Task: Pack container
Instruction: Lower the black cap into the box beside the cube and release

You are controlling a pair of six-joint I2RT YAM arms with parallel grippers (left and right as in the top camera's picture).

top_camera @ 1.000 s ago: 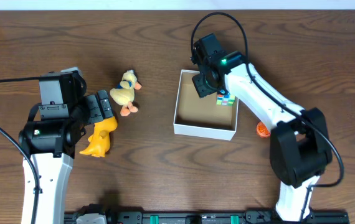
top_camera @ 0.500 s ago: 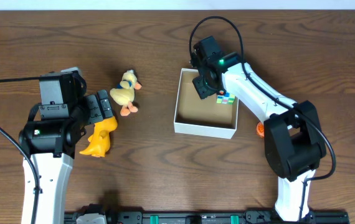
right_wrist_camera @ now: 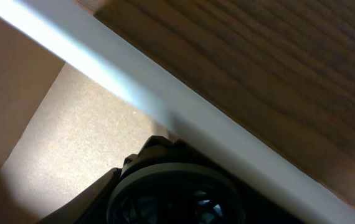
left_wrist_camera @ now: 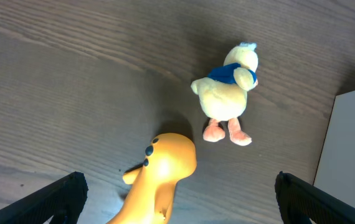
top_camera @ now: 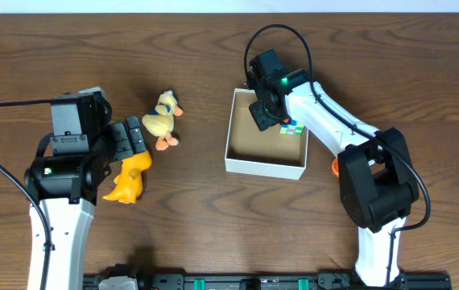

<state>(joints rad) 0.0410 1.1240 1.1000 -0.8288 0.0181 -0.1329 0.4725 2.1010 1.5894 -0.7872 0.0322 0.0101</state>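
Observation:
The container [top_camera: 238, 135] is a shallow white box with a brown inside, right of the table's middle. A small multicoloured cube [top_camera: 293, 127] lies in its far right part. My right gripper [top_camera: 262, 109] is down inside the box's far side, beside the cube. In the right wrist view a dark round shape [right_wrist_camera: 177, 193] fills the bottom, next to the white wall [right_wrist_camera: 165, 102], and my fingers show dark on either side of the shape. My left gripper [top_camera: 134, 138] is open above an orange toy [top_camera: 128, 182]. In the left wrist view [left_wrist_camera: 177, 194] the toy [left_wrist_camera: 165, 165] lies between the fingers.
A yellow plush duck [top_camera: 163, 118] with a blue scarf lies between my left gripper and the box, and also shows in the left wrist view [left_wrist_camera: 228, 93]. A small orange thing [top_camera: 338, 167] sits right of the box, partly behind my right arm.
My right arm's lower links have swung left while its gripper stayed at the box's far side. The left arm and the toys have not moved.

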